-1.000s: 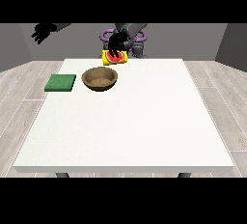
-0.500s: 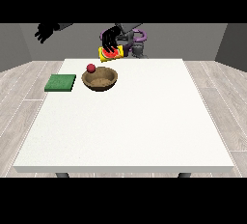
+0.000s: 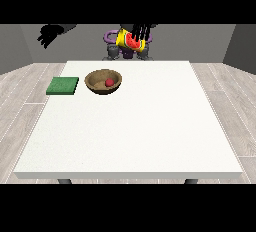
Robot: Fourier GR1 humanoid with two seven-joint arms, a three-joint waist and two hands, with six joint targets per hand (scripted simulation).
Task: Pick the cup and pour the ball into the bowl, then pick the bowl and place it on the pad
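Round wooden bowl near table's far-left corner, small red ball inside. Flat green square pad beside, at left edge. Yellow watermelon-print cup grasped aloft by hand at view's right, beyond far edge. Hand at view's left raised, fingers relaxed, holding nothing.

The hand at the view's right covers part of the cup. Behind it the robot's body is mostly hidden. How the fingers of the hand at the view's left lie is too small to tell.

Large white table, square-topped, standing on a grey plank floor with dark legs showing under its near edge. Brown wooden bowl resting on the far left part of the top, with a red ball inside. Flat green pad lying just left of the bowl, close to the left edge, not touching it.
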